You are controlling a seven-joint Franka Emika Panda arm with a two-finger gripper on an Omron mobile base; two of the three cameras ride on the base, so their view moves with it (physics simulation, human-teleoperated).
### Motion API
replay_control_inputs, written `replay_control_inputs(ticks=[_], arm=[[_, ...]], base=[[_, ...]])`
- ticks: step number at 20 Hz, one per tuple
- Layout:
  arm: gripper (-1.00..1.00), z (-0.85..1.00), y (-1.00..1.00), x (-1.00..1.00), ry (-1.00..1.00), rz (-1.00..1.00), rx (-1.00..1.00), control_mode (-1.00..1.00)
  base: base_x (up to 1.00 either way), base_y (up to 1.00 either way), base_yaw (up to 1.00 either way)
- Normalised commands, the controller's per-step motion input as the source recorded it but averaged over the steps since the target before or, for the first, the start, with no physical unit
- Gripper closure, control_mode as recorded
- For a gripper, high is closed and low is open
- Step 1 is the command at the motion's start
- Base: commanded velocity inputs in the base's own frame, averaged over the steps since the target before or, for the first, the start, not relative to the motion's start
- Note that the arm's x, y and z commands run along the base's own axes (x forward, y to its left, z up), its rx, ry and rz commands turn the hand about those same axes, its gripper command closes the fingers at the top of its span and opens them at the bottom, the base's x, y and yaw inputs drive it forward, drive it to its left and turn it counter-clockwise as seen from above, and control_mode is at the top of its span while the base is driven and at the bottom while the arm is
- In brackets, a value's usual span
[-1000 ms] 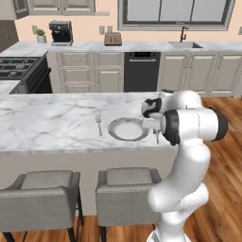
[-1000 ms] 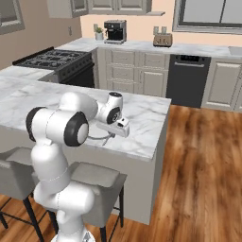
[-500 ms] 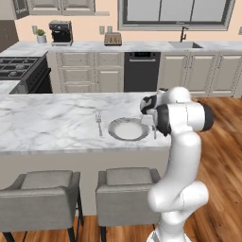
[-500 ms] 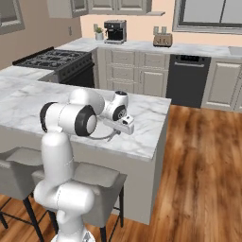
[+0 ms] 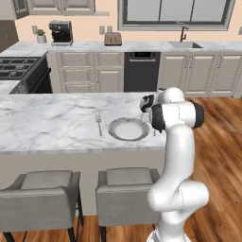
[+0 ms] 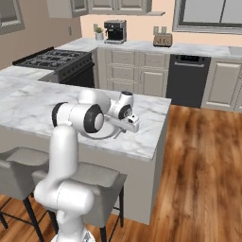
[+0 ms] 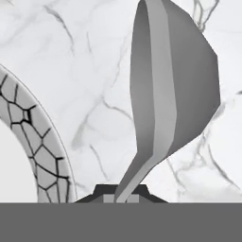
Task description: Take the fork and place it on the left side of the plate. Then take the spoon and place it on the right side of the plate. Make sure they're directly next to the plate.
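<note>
One piece of cutlery is already laid: the slim silver-grey metal fork [image 5: 99, 124] lies on the white marble worktop [image 5: 52, 123] just left of the round grey-white plate [image 5: 127, 129] with its darker crackled rim, handle running toward the stools. The white arm's gripper [image 7: 121, 196] hangs low over the worktop on the plate's right side, its fingers pinched narrow on the thin handle of the pale silver spoon [image 7: 170, 90]. Seen from the hand, the spoon's round bowl stretches straight away from the fingers, its long axis running roughly alongside the plate's rim [image 7: 40, 151], with a strip of bare marble between bowl and rim. From the left base camera a sliver of the spoon [image 5: 154, 133] shows just right of the plate, partly hidden by the arm. Whether the spoon rests on the marble or hangs just above it cannot be told. What remains, by the look of it, is letting go with the spoon close beside the rim
</note>
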Motion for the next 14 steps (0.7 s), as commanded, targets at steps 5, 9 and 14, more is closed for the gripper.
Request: replay_control_inputs(ticks=[5, 9, 14], arm=[[1.0, -0.25, -0.15, 0.36, 0.0, 0.02, 0.0, -1.0], [1.0, -0.25, -0.15, 0.32, 0.01, 0.04, 0.0, -1.0], [1.0, -0.2, -0.02, 0.28, 0.01, 0.01, 0.0, -1.0]], base=[[0.0, 0.0, 0.0], [0.0, 0.0, 0.0], [0.0, 0.0, 0.0]])
